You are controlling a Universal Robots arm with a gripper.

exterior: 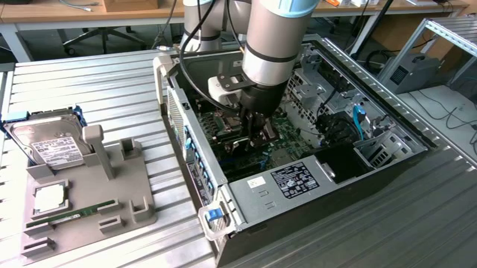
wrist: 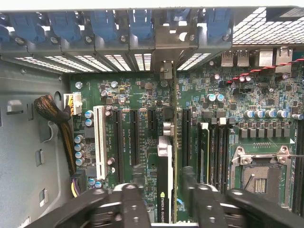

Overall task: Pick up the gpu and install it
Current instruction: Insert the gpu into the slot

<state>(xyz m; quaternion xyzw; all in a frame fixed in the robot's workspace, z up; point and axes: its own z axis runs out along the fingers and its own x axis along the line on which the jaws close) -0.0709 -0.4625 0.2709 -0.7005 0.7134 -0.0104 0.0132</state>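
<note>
The gpu (wrist: 165,159) stands on edge on the green motherboard (wrist: 128,95) inside the open computer case (exterior: 246,201). Its black side and green board run toward the silver end bracket (wrist: 166,42) at the case's rear slots. My gripper (wrist: 163,179) straddles the card, with one black finger (wrist: 137,178) on each side. A small gap shows between each finger and the card, so the jaws are open around it. In the exterior view the gripper (exterior: 253,137) reaches deep into the case over the motherboard.
A white expansion slot (wrist: 99,142) and a bundle of cables (wrist: 52,111) lie to one side of the card, and the CPU socket (wrist: 259,173) to the other. At the exterior view's left, a grey fixture (exterior: 111,190) holds a hard drive (exterior: 48,142) and a memory stick (exterior: 71,215).
</note>
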